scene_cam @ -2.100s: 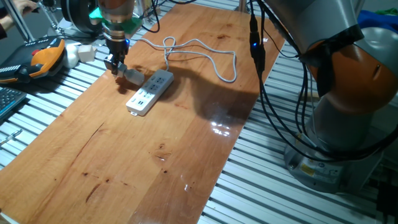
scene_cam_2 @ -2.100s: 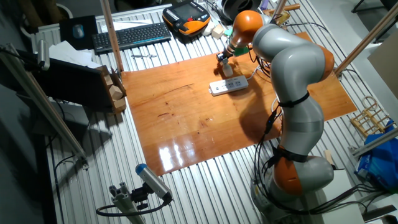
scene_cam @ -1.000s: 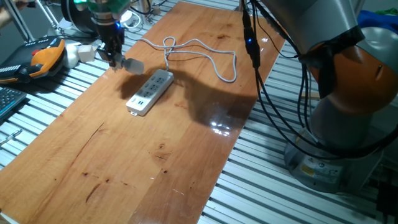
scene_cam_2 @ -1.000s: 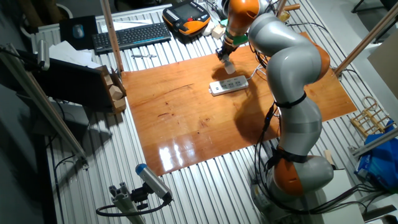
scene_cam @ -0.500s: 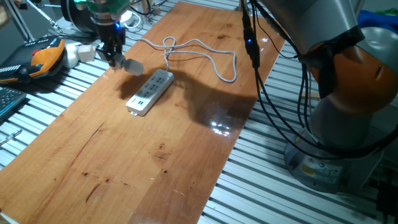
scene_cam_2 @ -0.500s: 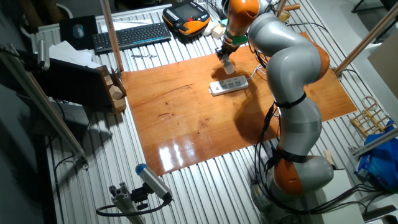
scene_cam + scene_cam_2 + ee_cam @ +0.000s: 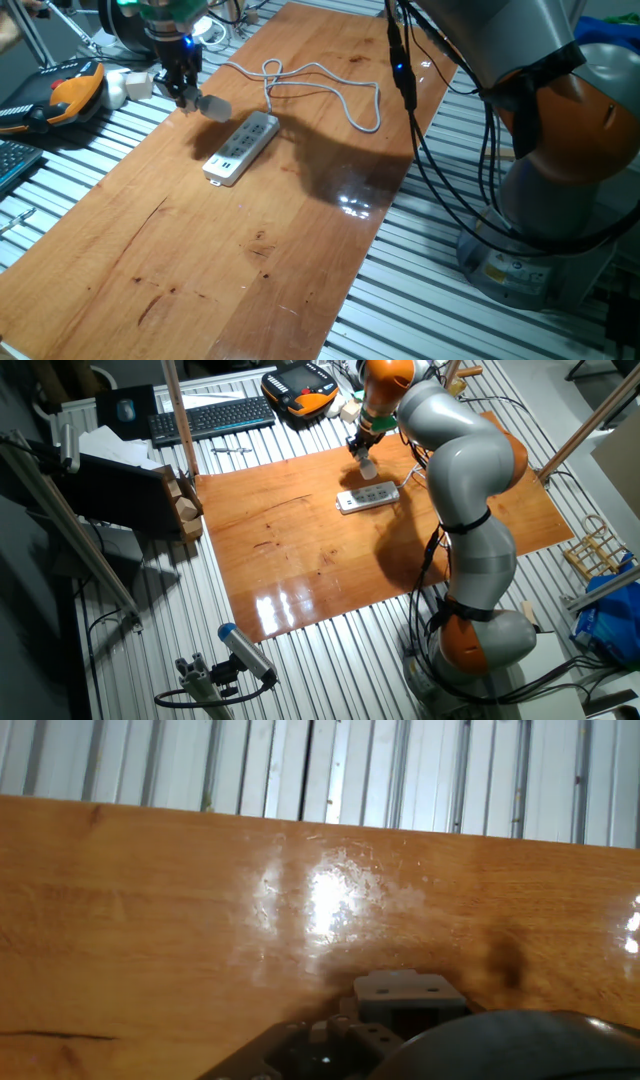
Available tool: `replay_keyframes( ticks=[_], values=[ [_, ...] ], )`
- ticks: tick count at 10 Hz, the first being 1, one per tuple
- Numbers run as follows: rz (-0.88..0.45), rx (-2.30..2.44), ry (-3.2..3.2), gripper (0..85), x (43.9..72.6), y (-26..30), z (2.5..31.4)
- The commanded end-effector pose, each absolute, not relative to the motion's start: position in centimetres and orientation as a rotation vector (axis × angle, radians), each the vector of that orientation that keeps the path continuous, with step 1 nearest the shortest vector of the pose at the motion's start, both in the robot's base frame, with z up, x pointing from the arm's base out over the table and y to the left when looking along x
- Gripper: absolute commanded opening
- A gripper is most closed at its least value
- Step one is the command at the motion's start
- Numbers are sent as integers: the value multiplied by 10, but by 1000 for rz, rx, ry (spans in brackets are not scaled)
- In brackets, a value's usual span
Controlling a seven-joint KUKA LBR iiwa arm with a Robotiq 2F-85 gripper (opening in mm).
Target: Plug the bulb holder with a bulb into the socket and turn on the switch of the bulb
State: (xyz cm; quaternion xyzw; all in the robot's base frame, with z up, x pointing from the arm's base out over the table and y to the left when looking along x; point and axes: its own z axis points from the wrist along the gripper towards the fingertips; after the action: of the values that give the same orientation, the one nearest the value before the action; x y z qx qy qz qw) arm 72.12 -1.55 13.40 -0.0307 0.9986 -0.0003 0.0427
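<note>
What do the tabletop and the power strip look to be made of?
Tabletop: wood, probably varnished; it shows grain, dark streaks and glossy light reflections.
Power strip: looks like smooth white moulded plastic, matte rather than shiny, though it is small in view.

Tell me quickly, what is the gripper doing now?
Gripper: closed on the bulb holder, held in the air above the table.

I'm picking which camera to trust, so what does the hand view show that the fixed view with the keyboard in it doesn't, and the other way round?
Only the hand view shows the wood close up with its glare patch.

Only that fixed view shows the power strip, the hand holding the bulb adapter above the table, and the keyboard.

Both show the wooden table and the slatted metal bench under it.
</note>
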Motion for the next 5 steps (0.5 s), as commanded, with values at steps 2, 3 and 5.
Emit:
replay_keyframes(
  ticks=[2,3,5],
  values=[
    [-21,-119,3061,0,703,-21,137],
    [-6,-121,3067,0,697,-25,138],
    [-4,-131,3079,0,684,-29,145]
  ],
)
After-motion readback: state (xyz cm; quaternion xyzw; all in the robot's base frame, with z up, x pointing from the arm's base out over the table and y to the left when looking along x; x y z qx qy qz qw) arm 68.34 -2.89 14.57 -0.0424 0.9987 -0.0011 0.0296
